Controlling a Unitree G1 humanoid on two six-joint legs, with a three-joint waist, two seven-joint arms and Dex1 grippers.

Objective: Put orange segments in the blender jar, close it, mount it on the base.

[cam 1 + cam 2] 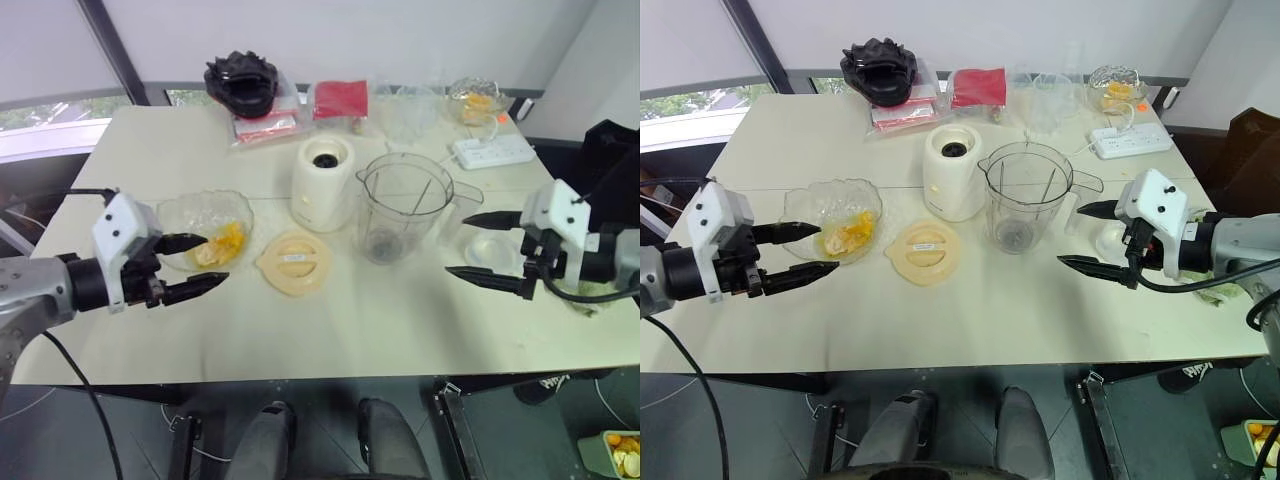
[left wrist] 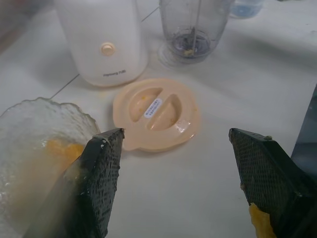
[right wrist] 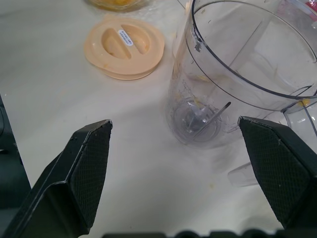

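The left fingers (image 1: 192, 290) are wide apart and empty, tips well above the bowl (image 1: 175, 213). The segments (image 1: 222, 246) lie heaped in it on the side nearer the lid (image 1: 294, 263). The right fingers (image 1: 490, 281), also apart and empty, hover beside the open jar (image 1: 400, 215), which stands upright on the bench (image 1: 330, 330) just beside the base (image 1: 324, 185). The step in hand looks like picking a segment. The left fingers should dip over the rim, close gently on one soft piece so it does not squash, then lift clear before crossing over the lid. The left wrist view shows pulp stuck to one finger. The right wrist view shows the jar's blade and a floor bare but for flecks.
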